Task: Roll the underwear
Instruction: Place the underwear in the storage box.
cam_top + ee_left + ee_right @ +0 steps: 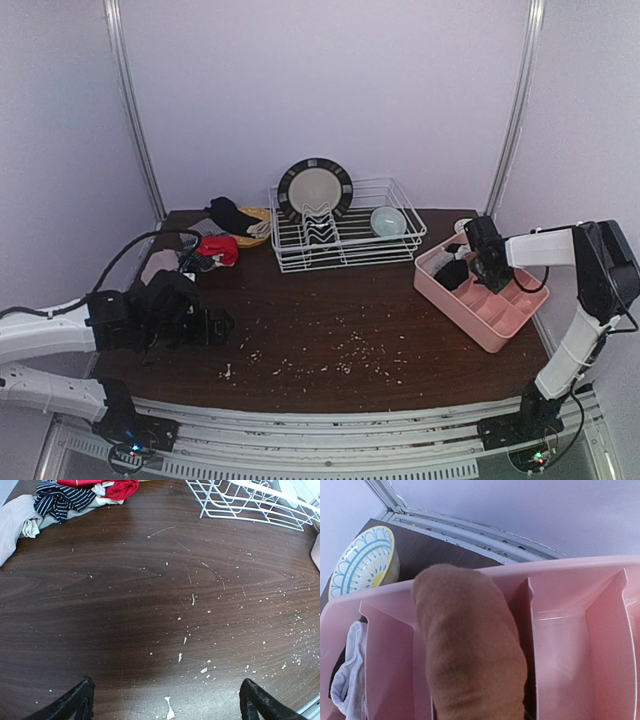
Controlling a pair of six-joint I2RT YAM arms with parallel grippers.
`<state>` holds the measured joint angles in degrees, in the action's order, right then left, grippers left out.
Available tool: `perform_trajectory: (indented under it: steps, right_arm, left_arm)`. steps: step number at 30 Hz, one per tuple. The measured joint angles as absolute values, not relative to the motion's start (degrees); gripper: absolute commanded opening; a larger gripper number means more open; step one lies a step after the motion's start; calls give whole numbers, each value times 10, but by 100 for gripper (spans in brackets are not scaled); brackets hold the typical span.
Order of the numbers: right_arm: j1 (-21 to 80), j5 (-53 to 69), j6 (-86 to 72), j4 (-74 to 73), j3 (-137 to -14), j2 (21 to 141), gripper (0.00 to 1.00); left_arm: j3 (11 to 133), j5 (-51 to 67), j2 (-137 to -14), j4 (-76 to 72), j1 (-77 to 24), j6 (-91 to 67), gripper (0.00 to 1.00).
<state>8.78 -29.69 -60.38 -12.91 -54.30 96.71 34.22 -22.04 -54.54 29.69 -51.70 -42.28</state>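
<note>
Snugly rolled brown underwear (470, 660), fine-knit, over pink tray (570, 580)

Wire rack (345, 245): one. Plate (314, 188): one, upright in it. Pale bowl (388, 221): one. Yellow dish (258, 232): one, far left. Patterned bowl (365, 562): one. Pink tray (505, 312): one, right, holding one white cloth, one brown roll (470, 655) held above it. Loose garments, far left, four countable: black piece (230, 213), red piece (220, 248), striped piece (62, 497), beige piece (12, 522)

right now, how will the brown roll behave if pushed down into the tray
The brown roll is ribbed knit cloth, so likely soft and light, squashing under a push. It looks about as wide as a tray slot, so it may wedge snugly. Nothing binds it, so it could loosen.
</note>
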Motion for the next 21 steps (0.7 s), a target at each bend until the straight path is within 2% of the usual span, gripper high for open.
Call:
perform_trajectory:
  steps: [5,19,21]
  right_arm:
    - [83,-293,-599,-104,-534,964,38]
    - [84,-234,-557,-164,-528,892,91]
    - [84,-226,-552,-173,-528,883,95]
  left_arm:
    - [342,-218,-545,296,-517,-425,98]
    - [342,-218,-548,296,-517,-425,98]
    - [342,-218,-550,295,-517,-425,98]
